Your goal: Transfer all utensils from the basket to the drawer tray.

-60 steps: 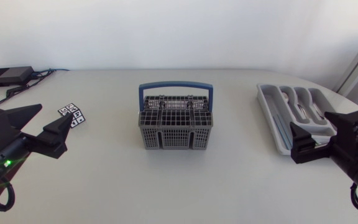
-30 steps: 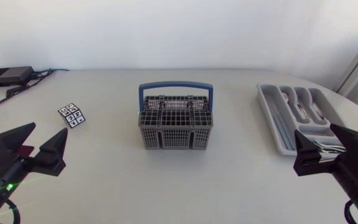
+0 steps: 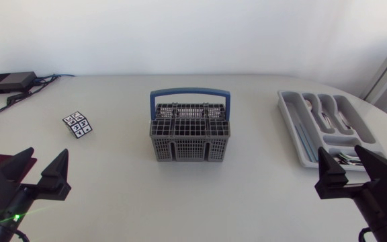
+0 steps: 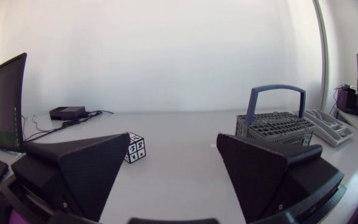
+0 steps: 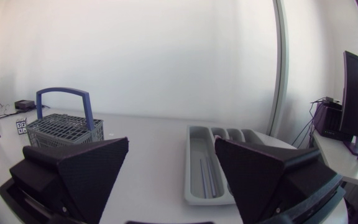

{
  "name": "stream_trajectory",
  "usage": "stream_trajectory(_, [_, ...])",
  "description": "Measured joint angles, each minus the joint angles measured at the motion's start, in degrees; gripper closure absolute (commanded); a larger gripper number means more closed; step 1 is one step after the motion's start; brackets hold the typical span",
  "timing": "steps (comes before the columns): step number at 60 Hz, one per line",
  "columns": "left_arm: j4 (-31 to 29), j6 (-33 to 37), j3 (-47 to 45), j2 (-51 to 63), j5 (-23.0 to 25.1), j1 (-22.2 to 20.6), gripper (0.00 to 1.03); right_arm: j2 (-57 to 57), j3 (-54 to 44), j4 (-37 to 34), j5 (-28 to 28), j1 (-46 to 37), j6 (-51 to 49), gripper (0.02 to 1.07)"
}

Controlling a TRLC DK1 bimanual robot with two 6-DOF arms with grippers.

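Note:
The grey cutlery basket (image 3: 189, 136) with a blue handle stands at the table's middle; no utensils show in it. It also appears ahead and to the right of my left gripper (image 4: 173, 155) and ahead-left of my right gripper (image 5: 171, 158). The grey drawer tray (image 3: 320, 126) lies at the right, with spoons and other utensils in its compartments; in the right wrist view the tray (image 5: 211, 160) lies just ahead. My left gripper (image 3: 39, 168) is open and empty near the front left edge. My right gripper (image 3: 348, 167) is open and empty by the tray's near end.
A small marker cube (image 3: 78, 124) sits left of the basket, also seen as the cube (image 4: 134, 148) ahead of the left gripper. A black box with cables (image 3: 7, 82) lies at the back left corner.
Both arms have drawn back toward the table's front edge, the left at the left side and the right at the right. Both grippers stayed open. Basket and tray have not moved.

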Motion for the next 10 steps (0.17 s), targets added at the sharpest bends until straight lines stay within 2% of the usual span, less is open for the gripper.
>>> stream_trajectory(10, [0.0, -0.2, 0.0, -1.1, -0.2, 0.0, 0.08, -0.3, -0.1, 0.0, -0.1, -0.1, 0.5, 0.07])
